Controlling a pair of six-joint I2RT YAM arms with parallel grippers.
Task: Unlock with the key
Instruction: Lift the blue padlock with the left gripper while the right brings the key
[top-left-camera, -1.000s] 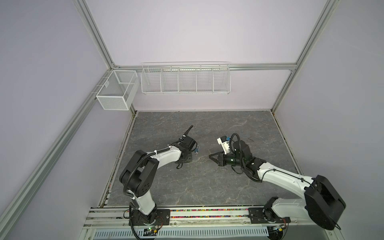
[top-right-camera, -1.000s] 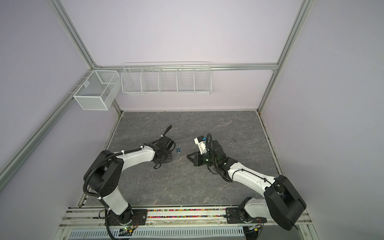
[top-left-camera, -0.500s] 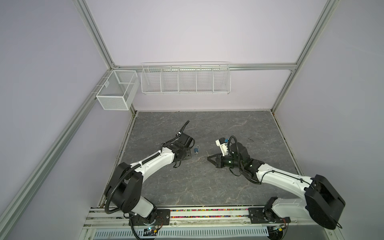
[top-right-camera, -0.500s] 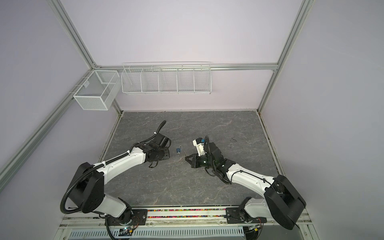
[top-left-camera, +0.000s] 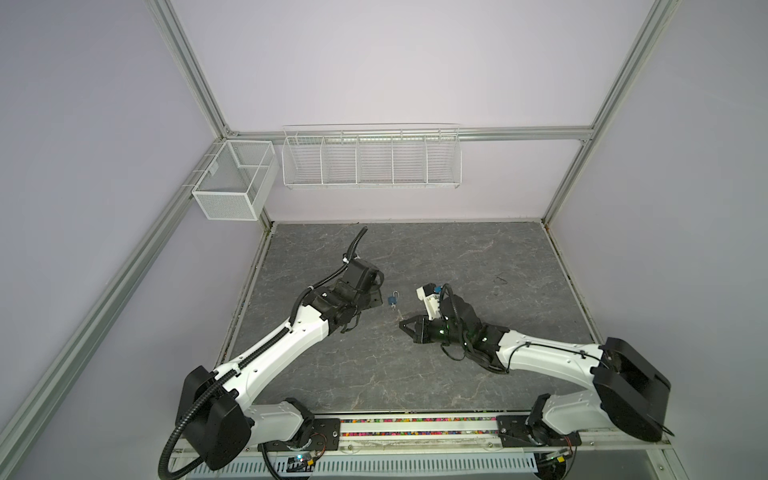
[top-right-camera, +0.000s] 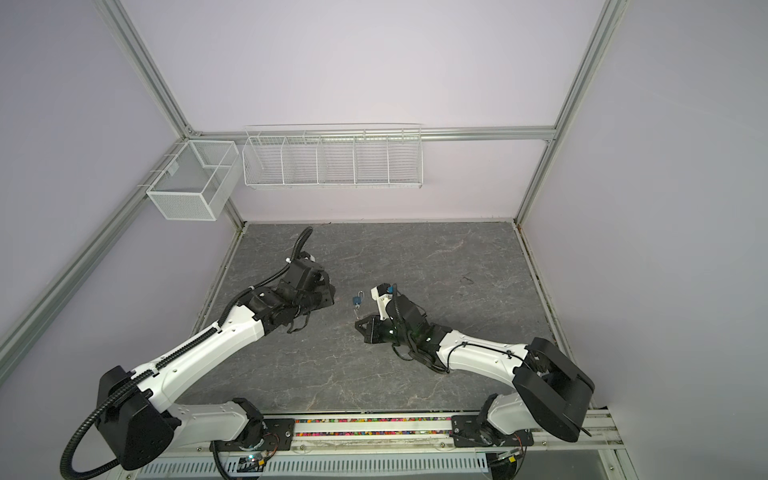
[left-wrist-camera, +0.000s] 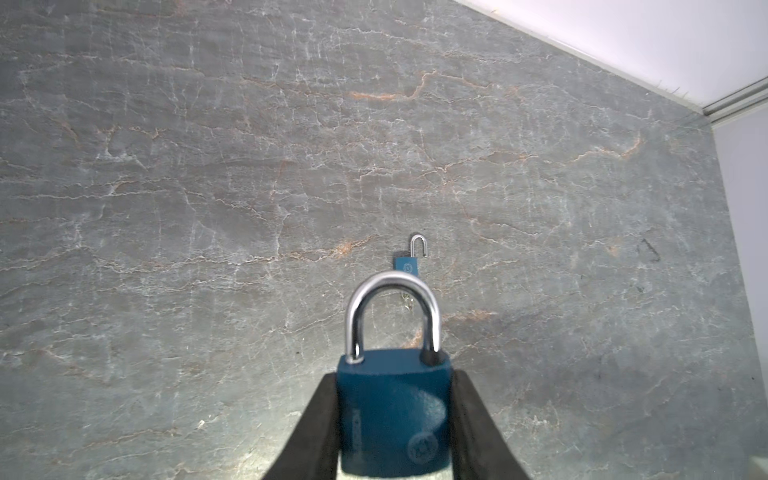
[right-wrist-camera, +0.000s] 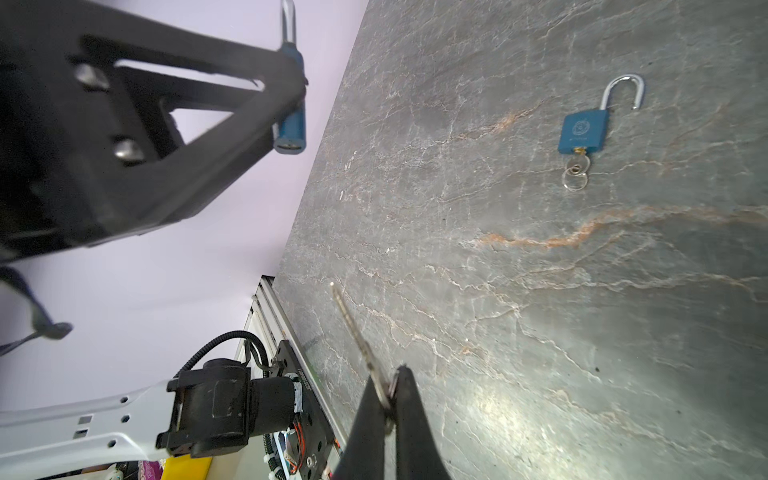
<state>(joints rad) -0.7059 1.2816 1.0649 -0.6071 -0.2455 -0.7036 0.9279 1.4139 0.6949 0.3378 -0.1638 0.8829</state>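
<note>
My left gripper (left-wrist-camera: 392, 380) is shut on a blue padlock (left-wrist-camera: 392, 411), its fingers (left-wrist-camera: 320, 415) pressing both sides of the body, and the steel shackle is closed. From the right wrist view that padlock (right-wrist-camera: 291, 124) shows its keyhole end. My right gripper (right-wrist-camera: 390, 386) is shut on a key (right-wrist-camera: 353, 328), whose blade sticks out past the fingertips. In both top views the left gripper (top-left-camera: 372, 297) and the right gripper (top-left-camera: 405, 326) face each other a short way apart.
A second blue padlock (top-left-camera: 392, 300) (top-right-camera: 357, 300) lies flat on the grey table (top-left-camera: 478, 257) between the grippers, its shackle open and a key with a ring in its keyhole (right-wrist-camera: 575, 164). White wire baskets (top-left-camera: 370, 158) hang on the back wall.
The left arm has unfolded and stretched out from its base, lifting the padlock almost straight up off the table. The right gripper with the key has crept to the left and toward the front.
</note>
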